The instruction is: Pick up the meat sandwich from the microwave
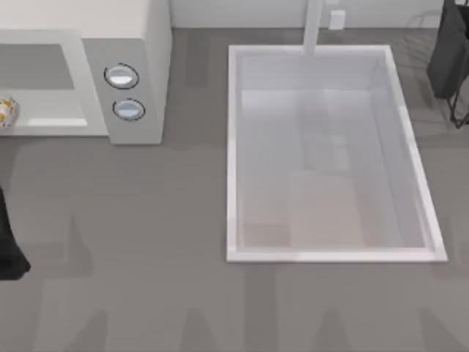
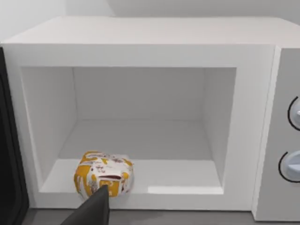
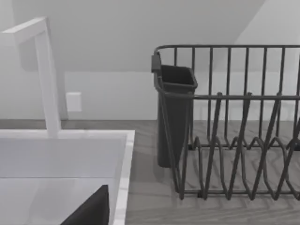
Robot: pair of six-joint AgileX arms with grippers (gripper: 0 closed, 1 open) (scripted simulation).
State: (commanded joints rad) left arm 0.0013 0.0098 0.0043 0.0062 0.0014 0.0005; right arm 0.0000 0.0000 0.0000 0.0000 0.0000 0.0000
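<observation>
The microwave (image 1: 80,73) stands at the far left of the desk (image 1: 146,242), its open grey cavity facing the near edge and its two round dials (image 1: 122,75) stacked on the panel at its right side. The meat sandwich (image 2: 103,174) lies on the cavity floor, right at the front lip and toward the cavity's left wall; in the top view it shows as a small orange-and-white bit (image 1: 6,111) at the picture's left edge. It is a squat, rounded bundle, a little wider than tall, so its long axis runs roughly across the cavity's opening, parallel to the front lip (it has no clear pointed end that I can make out). It rests flat, touching nothing but the floor. In the left wrist view a dark fingertip (image 2: 93,210) of the left gripper rises just in front of the sandwich, overlapping its lower edge in the picture; whether it touches, I cannot tell, nor whether the jaws are apart or together. The left arm (image 1: 9,246) shows as a dark shape at the desk's left edge. The right arm (image 1: 448,55) sits near the white sink's right edge, facing a dark wire dish rack (image 3: 234,122) with a cutlery cup (image 3: 174,112); the state of its jaws I cannot tell either.
</observation>
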